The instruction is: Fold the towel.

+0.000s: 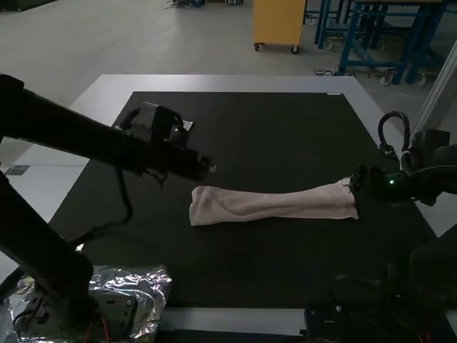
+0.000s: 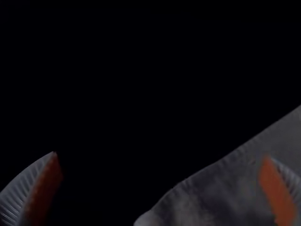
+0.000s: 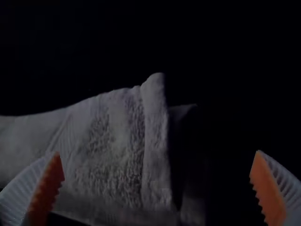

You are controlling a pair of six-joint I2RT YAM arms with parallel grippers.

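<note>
Both left gripper (image 2: 161, 155) and right gripper (image 3: 158, 152) gape wide, holding nothing, near opposite ends of the narrow towel (image 1: 275, 206) on the tabletop (image 1: 228, 83); likely light and limp, best pinched at its ends.

No text, label, brand, number or sign is coming through legibly in the high view. The 2 wrist views are likewise giving no words, figures or markings that can be read.
</note>
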